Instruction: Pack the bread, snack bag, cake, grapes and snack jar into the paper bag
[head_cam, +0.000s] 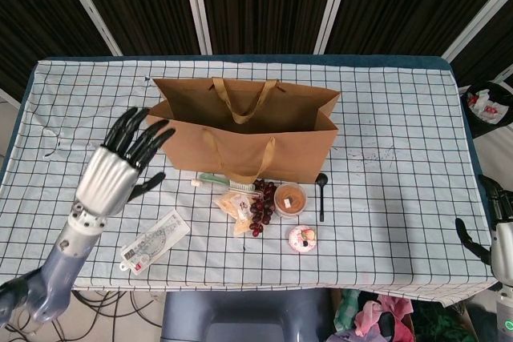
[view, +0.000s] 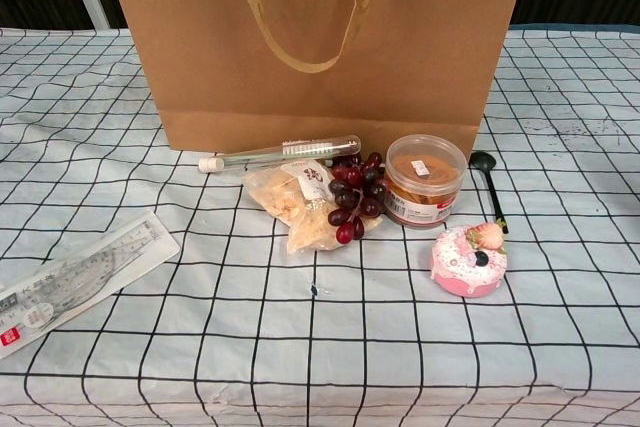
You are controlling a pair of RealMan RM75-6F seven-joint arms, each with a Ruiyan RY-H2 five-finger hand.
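The left hand (head_cam: 120,167), empty with fingers spread, hangs nearer than the right hand (head_cam: 494,228), whose fingers I cannot read, to the snack bag (head_cam: 234,207), which lies toward three o'clock, touching the grapes (head_cam: 262,201), before the paper bag (head_cam: 264,150).

A clear tube with a white cap (view: 278,153), holding what looks like a toothbrush, lies on the checked tablecloth (view: 330,347) along the foot of the bag. A black spoon (view: 489,183) lies to the right with its bowl toward the far side, and a packaged ruler set (view: 75,279) lies slantwise near the front left of the table. Off the table's right end, in the head view, a dark bin with red and white litter (head_cam: 486,105) stands on the floor, and crumpled cloth (head_cam: 370,318) lies below the front edge.
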